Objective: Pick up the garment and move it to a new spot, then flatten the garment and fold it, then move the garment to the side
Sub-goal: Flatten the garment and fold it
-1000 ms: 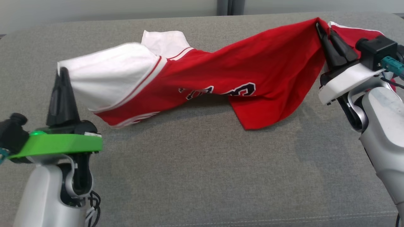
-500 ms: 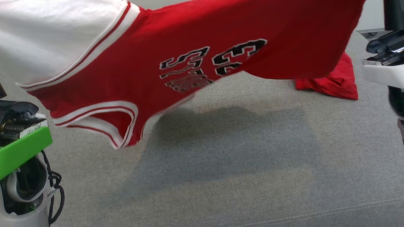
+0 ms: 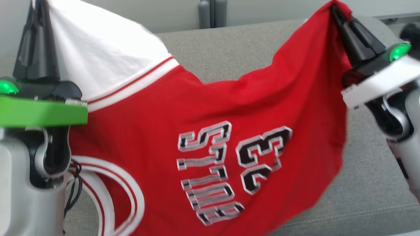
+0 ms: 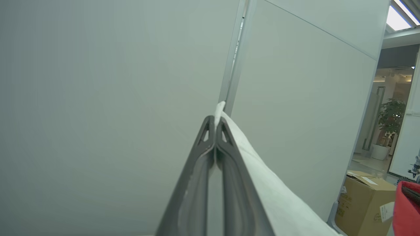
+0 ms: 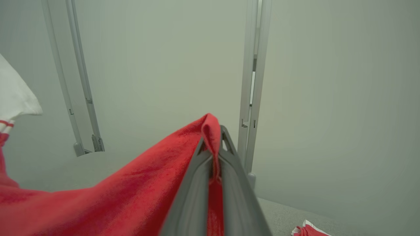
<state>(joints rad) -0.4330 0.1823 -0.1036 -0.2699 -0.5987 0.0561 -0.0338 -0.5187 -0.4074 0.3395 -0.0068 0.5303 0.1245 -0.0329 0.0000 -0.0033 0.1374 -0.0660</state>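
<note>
Grey upholstered surface [image 3: 249, 49] runs across the head view from 9 to 3 o'clock, with a pale wall behind it at 12. The garment [image 3: 203, 108], a red jersey with a white sleeve panel [image 3: 108, 55], hangs in front of it like a sling, long axis 9 to 3. Its top edge sags at the middle and its body drops toward 6 and out of the picture, so I cannot tell whether the lower hem touches the surface. Block lettering [image 3: 210, 173] and the number [image 3: 262, 157] face the camera, turned sideways. Left gripper [image 3: 36, 5] is at 10 o'clock, fingers pressed together on the white corner, and the left wrist view shows the cloth pinched right at the tips. Right gripper [image 3: 333, 8] is at 1 o'clock, fingers likewise closed on a fold of red edge, as the right wrist view confirms. The cloth lies inboard of both grippers, and neither arm is nearer: the load is shared and the two corners are about level, so setting it down likely needs both to travel together. A second ago the jersey slumped on the surface between low grippers; now it is raised and spread, though the camera has also shifted.
</note>
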